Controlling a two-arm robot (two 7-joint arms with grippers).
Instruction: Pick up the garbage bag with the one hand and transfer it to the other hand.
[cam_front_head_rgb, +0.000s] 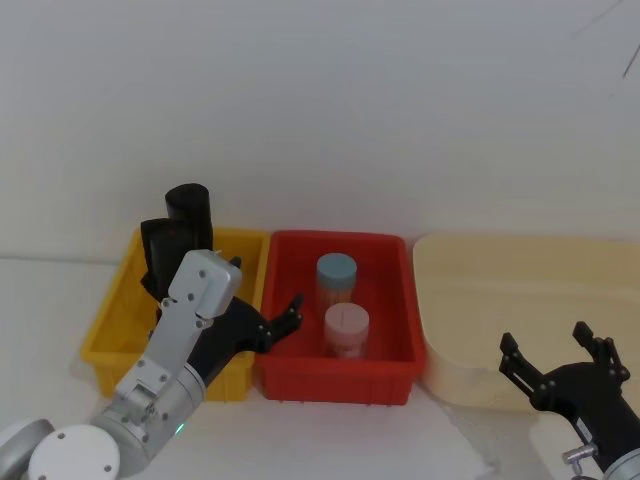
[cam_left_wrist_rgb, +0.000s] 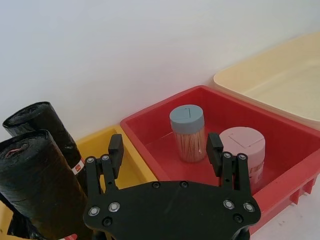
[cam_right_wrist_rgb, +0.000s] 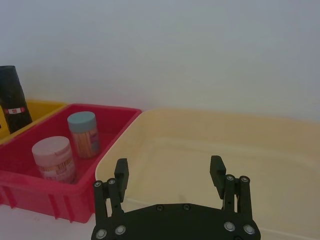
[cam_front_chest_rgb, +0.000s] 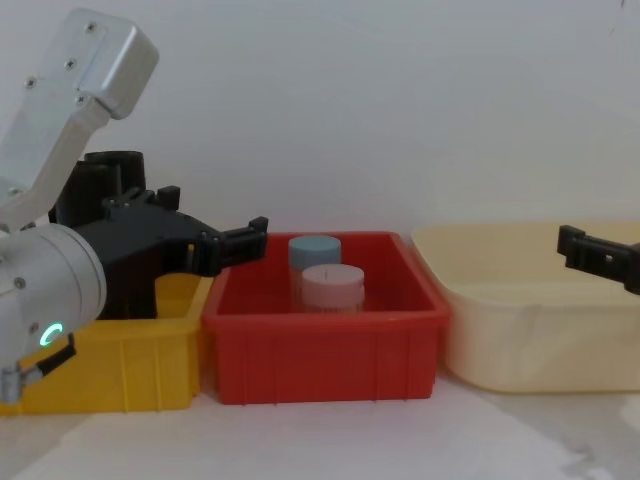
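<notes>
The garbage bag (cam_left_wrist_rgb: 35, 185), a tall black cylindrical roll of plastic, stands upright in the yellow plastic bin (cam_front_head_rgb: 108, 312) beside a second roll (cam_left_wrist_rgb: 42, 125), its top above the rim and free for a side grasp. The one hand (cam_left_wrist_rgb: 165, 149), the green-ringed left gripper, hovers just beside it, fingers (cam_left_wrist_rgb: 116, 149) spread wide and empty. The other hand (cam_right_wrist_rgb: 169, 169), the right gripper, hangs over the cream tub (cam_right_wrist_rgb: 225, 135), wide open and empty, seemingly placed to receive.

A blue-lidded jar (cam_front_head_rgb: 337, 278) and a pink-lidded jar (cam_front_head_rgb: 346, 330) are held in the red bin (cam_front_head_rgb: 335, 382), between a yellow bin (cam_front_head_rgb: 108, 325) and a cream tub (cam_front_head_rgb: 520, 290).
</notes>
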